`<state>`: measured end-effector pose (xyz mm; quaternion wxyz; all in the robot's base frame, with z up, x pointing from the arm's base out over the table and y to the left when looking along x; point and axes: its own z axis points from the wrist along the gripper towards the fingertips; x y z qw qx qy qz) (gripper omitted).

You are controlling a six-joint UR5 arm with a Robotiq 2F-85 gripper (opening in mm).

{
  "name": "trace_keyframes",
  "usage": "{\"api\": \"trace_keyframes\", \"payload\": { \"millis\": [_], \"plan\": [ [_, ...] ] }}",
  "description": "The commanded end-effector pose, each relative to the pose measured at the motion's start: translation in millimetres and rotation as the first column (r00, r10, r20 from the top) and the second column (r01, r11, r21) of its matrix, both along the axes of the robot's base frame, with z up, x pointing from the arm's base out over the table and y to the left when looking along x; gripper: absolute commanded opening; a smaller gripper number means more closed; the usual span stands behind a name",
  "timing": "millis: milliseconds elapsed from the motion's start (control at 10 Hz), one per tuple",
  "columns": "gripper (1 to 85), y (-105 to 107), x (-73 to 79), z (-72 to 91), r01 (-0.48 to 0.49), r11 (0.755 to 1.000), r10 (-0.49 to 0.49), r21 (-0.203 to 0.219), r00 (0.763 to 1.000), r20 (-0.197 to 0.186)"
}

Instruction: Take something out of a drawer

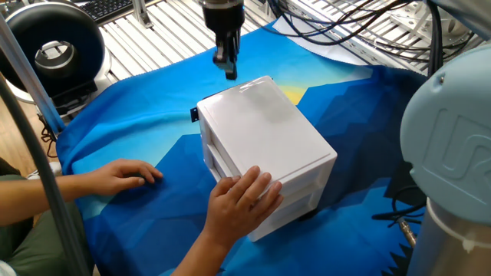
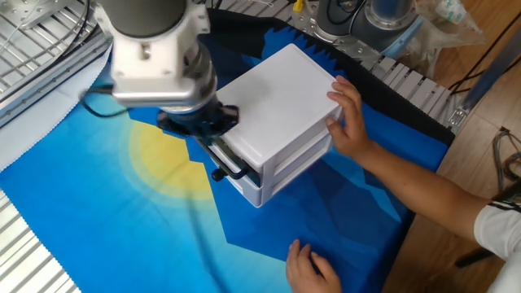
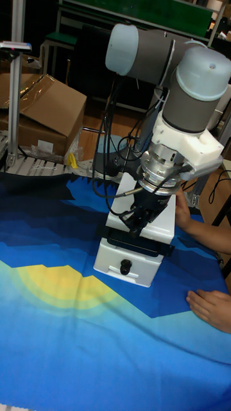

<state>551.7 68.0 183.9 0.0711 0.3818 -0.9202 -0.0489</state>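
Note:
The white drawer unit (image 1: 265, 146) (image 2: 273, 106) (image 3: 142, 247) stands on the blue cloth. The drawer (image 2: 242, 168) is its upper tray, with a black handle (image 2: 230, 161) (image 3: 137, 243) on the front, and it looks pushed in. My gripper (image 1: 228, 67) (image 2: 213, 137) (image 3: 136, 221) points down right at the top front edge of the unit, just above that handle. The fingers show below the wrist, and they are shut. Something inside the drawer is hidden from all views.
A person's hand (image 1: 239, 201) (image 2: 348, 115) (image 3: 182, 209) rests on the back of the unit. The other hand (image 1: 123, 176) (image 2: 313, 270) (image 3: 210, 307) lies flat on the cloth beside it. The lower drawer has a black knob (image 3: 125, 264). A cardboard box (image 3: 45, 112) stands behind the table.

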Motion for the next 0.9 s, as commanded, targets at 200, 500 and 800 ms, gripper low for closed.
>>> {"api": "trace_keyframes", "payload": {
  "millis": [200, 500, 800],
  "plan": [
    [1.0, -6.9, 2.6, -10.1, -0.359, 0.931, 0.359, 0.062, 0.933, 0.014],
    [1.0, -10.6, 5.6, -9.7, -0.404, 0.912, 0.404, 0.069, 0.915, 0.019],
    [1.0, -9.4, 0.8, -10.7, -0.427, 0.9, 0.427, 0.084, 0.904, 0.011]
  ]
}}
